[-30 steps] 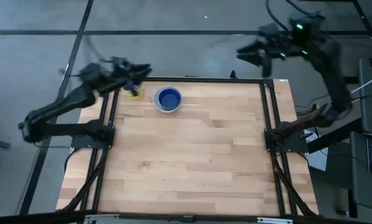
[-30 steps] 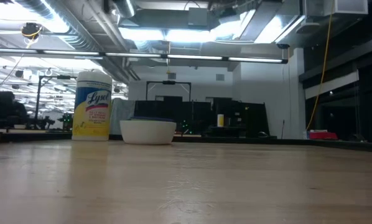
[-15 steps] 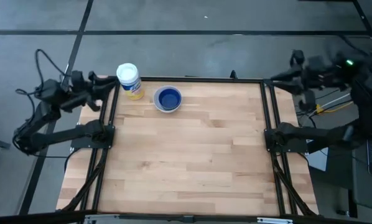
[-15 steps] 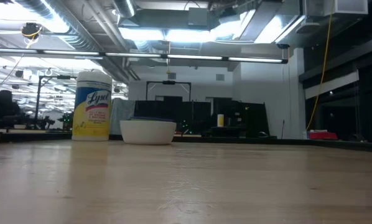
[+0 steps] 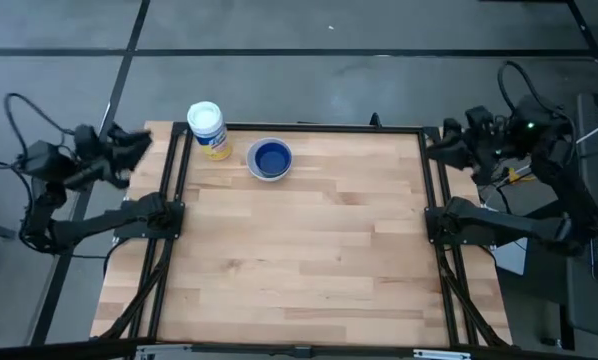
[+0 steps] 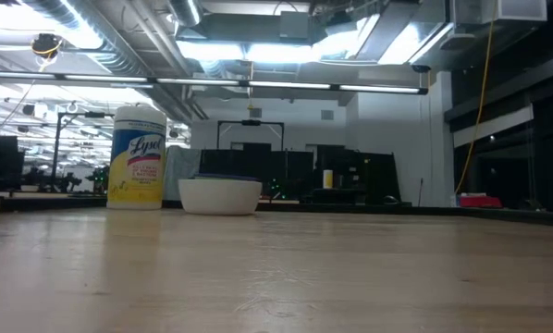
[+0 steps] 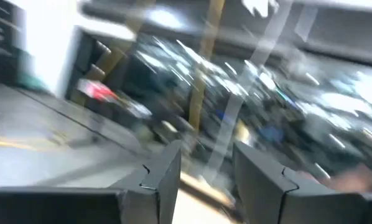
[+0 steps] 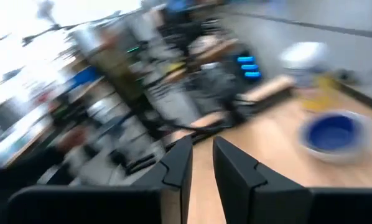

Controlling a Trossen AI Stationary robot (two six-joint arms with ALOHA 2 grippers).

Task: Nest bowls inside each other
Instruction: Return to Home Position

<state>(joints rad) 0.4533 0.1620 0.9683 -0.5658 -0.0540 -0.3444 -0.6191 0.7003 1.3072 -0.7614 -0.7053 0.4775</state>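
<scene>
Bowls (image 5: pixel 270 159) are seen nested together, dark blue uppermost, just beside the jar (image 5: pixel 208 128). The left gripper (image 5: pixel 129 146) is held well apart from the jar, fingers parted and empty. The right gripper (image 5: pixel 437 150), farther off beyond the bowls, is narrowly parted and empty. The jar could be knocked into the bowls only by a stray swing back.

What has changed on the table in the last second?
The left gripper drew back from above the jar to outside the table, on its left; the right gripper drew back to its right edge. Neither holds anything. The bowls and jar stayed put.
</scene>
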